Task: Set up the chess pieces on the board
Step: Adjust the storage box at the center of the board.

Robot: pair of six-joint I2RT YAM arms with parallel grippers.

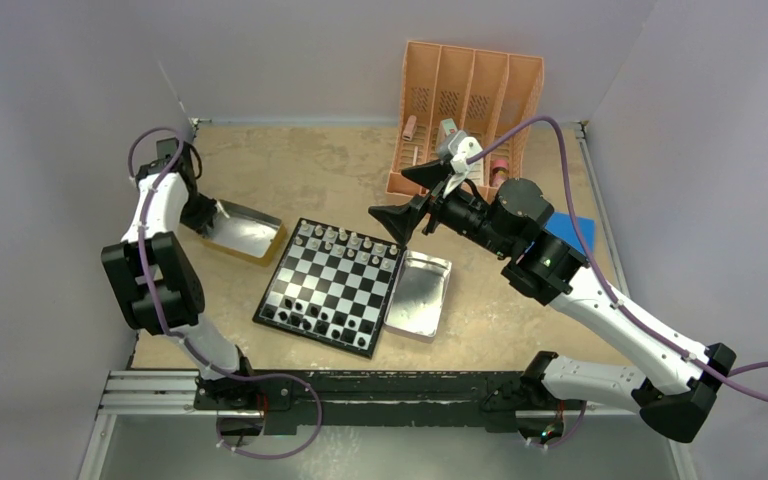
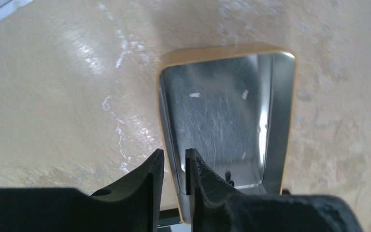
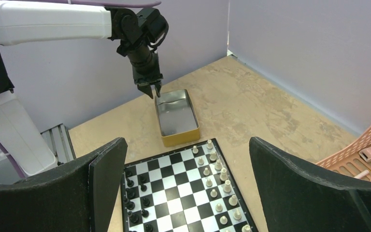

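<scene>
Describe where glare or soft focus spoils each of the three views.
Left wrist: streaky glare inside the gold-rimmed tin, shiny patches on the table. Top external: the silver tray beside the board gleams pale. Right wrist: the right fingers loom dark and soft in the foreground; the board is sharp.

The board (image 1: 332, 286) has bare tabletop (image 1: 340, 180) beyond its far edge and before its near edge. A silver tray (image 1: 420, 293) touches its right side. Off its far left corner a yellow-sided tin (image 1: 248, 232), with the left gripper (image 3: 153, 91) at its rim, blocks passage. The wide-spread right gripper (image 1: 412, 197) hangs over the far right corner.
</scene>
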